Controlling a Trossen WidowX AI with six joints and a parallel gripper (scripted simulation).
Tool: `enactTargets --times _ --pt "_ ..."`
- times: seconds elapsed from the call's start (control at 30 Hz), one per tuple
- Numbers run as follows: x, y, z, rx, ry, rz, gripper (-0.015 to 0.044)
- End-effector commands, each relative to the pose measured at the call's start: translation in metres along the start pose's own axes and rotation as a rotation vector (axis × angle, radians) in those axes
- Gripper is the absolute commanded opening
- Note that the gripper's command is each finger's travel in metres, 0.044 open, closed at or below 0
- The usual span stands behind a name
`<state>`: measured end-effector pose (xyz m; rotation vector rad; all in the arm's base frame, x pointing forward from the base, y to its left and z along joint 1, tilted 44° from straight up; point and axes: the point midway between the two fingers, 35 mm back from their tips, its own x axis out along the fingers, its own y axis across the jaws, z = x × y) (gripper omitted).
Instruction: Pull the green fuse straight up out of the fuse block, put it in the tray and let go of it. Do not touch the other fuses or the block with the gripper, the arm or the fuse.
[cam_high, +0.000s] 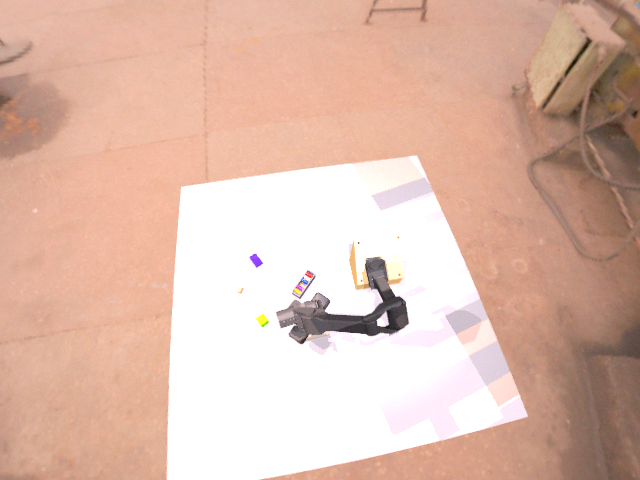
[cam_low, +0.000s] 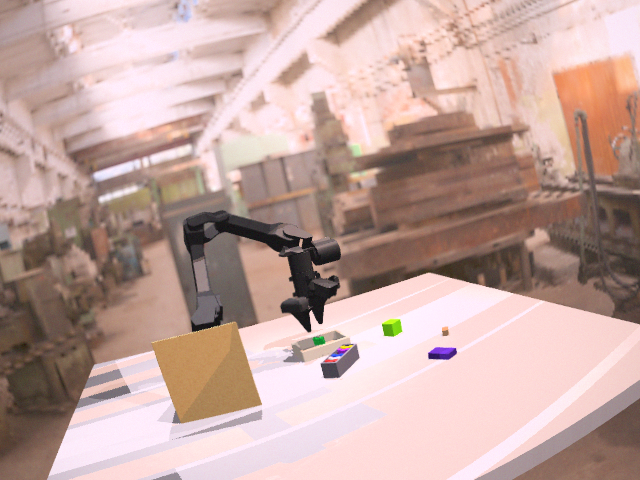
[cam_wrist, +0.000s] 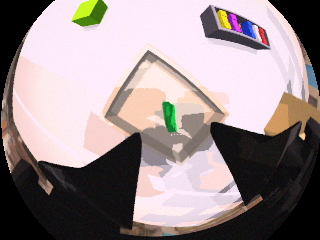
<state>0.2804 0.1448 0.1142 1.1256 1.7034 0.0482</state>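
My gripper (cam_high: 309, 318) (cam_low: 315, 327) (cam_wrist: 176, 132) is open with nothing between its fingertips, above the beige tray (cam_high: 318, 336) (cam_low: 312, 353) (cam_wrist: 127, 82). The green fuse (cam_low: 318, 339) (cam_wrist: 170, 116) shows below the fingertips, apart from them and within the tray's walls. Whether it rests on the tray's floor I cannot tell for sure. The arm hides it in the top view. The dark fuse block (cam_high: 306, 287) (cam_low: 338, 367) (cam_wrist: 207, 25) stands beside the tray, apart from the gripper, holding yellow, magenta, blue, white and red fuses.
A lime green cube (cam_high: 262, 320) (cam_low: 391, 327) (cam_wrist: 89, 12) stands near the tray. A purple block (cam_high: 255, 259) (cam_low: 442, 353) and a small tan piece (cam_high: 240, 290) (cam_low: 445, 331) lie farther off. A large tan box (cam_high: 356, 266) (cam_low: 206, 372) (cam_wrist: 287, 116) stands by the arm's base.
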Motion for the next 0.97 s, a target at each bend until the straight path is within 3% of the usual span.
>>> enactTargets --times 0.0,0.93 --pt "-0.0277 0.0015 0.0014 -0.003 -0.012 0.011 0.0330" --pt "-0.0259 0.0002 0.0021 0.002 -0.013 0.006 0.0330"
